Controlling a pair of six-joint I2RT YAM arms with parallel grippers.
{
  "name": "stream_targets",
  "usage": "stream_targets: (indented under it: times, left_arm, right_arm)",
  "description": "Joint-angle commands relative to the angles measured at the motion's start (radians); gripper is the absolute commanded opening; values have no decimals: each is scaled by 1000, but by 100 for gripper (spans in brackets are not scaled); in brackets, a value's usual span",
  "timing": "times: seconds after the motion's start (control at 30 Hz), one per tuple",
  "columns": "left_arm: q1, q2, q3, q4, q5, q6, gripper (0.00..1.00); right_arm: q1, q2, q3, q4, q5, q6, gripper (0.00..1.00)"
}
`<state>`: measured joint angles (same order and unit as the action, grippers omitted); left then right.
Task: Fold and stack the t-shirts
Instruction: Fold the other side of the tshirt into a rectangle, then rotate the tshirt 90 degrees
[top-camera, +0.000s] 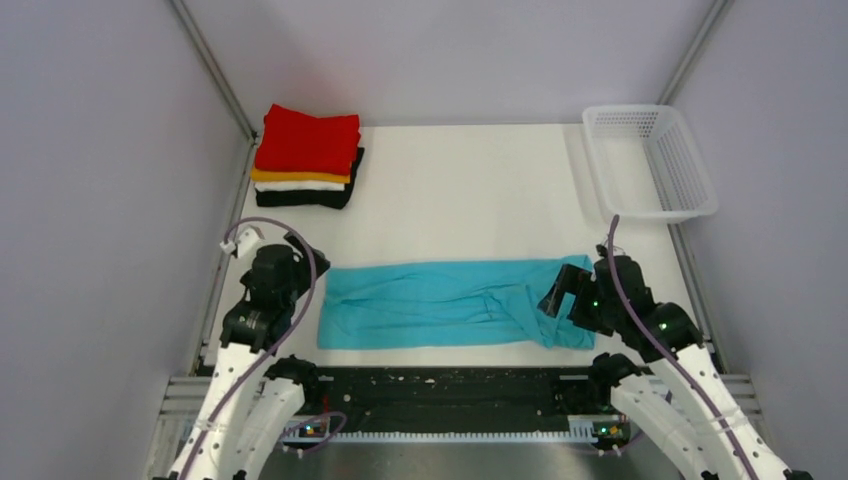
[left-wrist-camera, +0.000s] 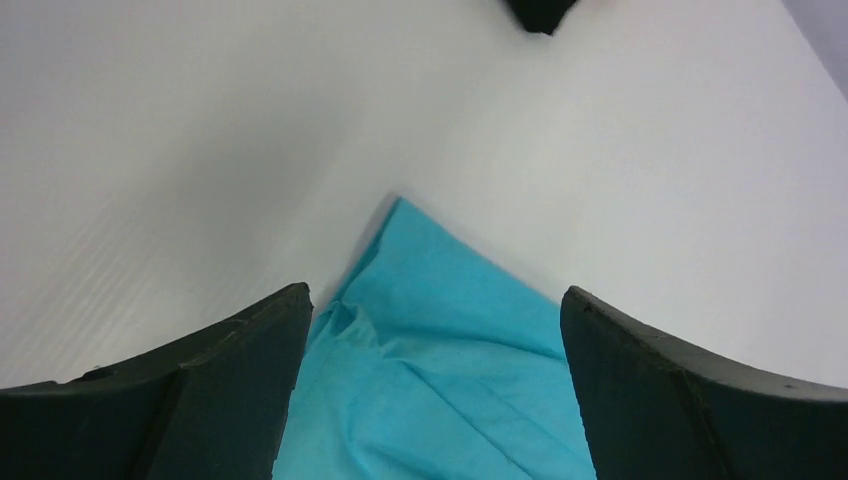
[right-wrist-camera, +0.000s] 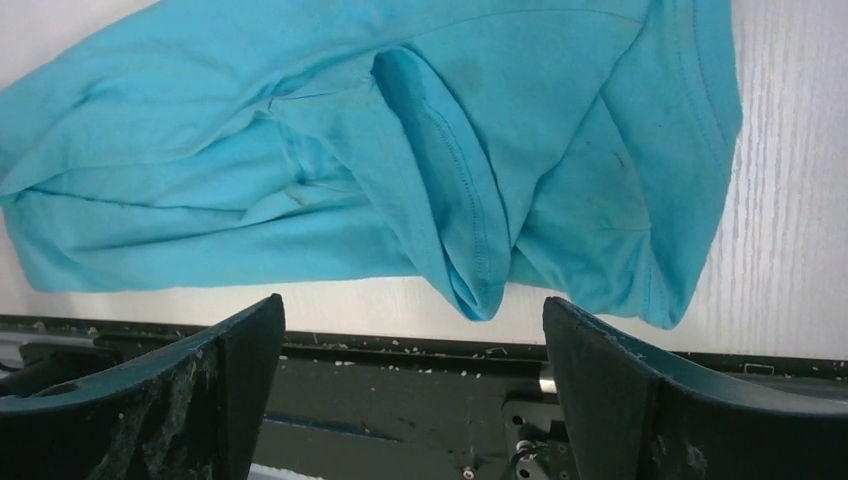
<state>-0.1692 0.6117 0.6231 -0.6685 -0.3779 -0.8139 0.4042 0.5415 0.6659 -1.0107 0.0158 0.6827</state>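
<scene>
I see four t-shirts (top-camera: 305, 158) stacked upper left. The turquoise t-shirt (top-camera: 450, 305) lies part-folded, unstacked. My left tool (left-wrist-camera: 430, 400) and right tool (right-wrist-camera: 412, 400) gape empty.

I see the turquoise cotton t-shirt (top-camera: 440, 305) at the near edge of the bench (top-camera: 470, 190); folded cotton t-shirt stack (top-camera: 308, 155) back-left, white plastic mesh basket (top-camera: 690, 175) back-right.

Soft, even light falls from above. The white tabletop (top-camera: 470, 190) reads bright, with a faint grey shadow left of the mesh basket (top-camera: 655, 165). The overhead view is slightly soft. In the right wrist view, seams of the turquoise-blue t-shirt (right-wrist-camera: 300, 150) are crisp; the jaws look dark.
</scene>
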Motion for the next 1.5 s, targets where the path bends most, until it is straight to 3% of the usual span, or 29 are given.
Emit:
stream_targets:
  times: [0.0,0.07,0.17,0.3,0.47,0.63,0.73,0.93,1.17,1.47]
  left_arm:
    - [-1,58,15,108,254,88,99]
    - [-1,146,-24,262,525,108,99]
    - [-7,319,-66,393,717,113,99]
    - [-44,473,-71,391,665,132,99]
    - [-53,535,-117,369,569,159,99]
    - [-52,567,-120,262,343,141,99]
    - [-53,565,-104,219,284,129,99]
    - [-82,508,-97,172,369,137,99]
    - [-330,469,-228,368,594,-59,99]
    - [-686,544,-209,603,432,-350,99]
  right_arm:
    - [10,47,-14,137,-65,-3,99]
    - [10,87,-55,228,-80,18,99]
    - [9,159,-114,360,-81,55,99]
    - [9,303,-170,493,-52,108,99]
    - [-7,486,-233,617,-62,137,99]
    - [-125,596,-255,698,-74,106,99]
    - [-192,677,-224,765,-82,69,99]
    - [-264,1006,17,821,-95,-18,99]
    - [-266,1362,385,824,-229,-20,98]
    - [-226,1752,997,616,-226,-65,98]
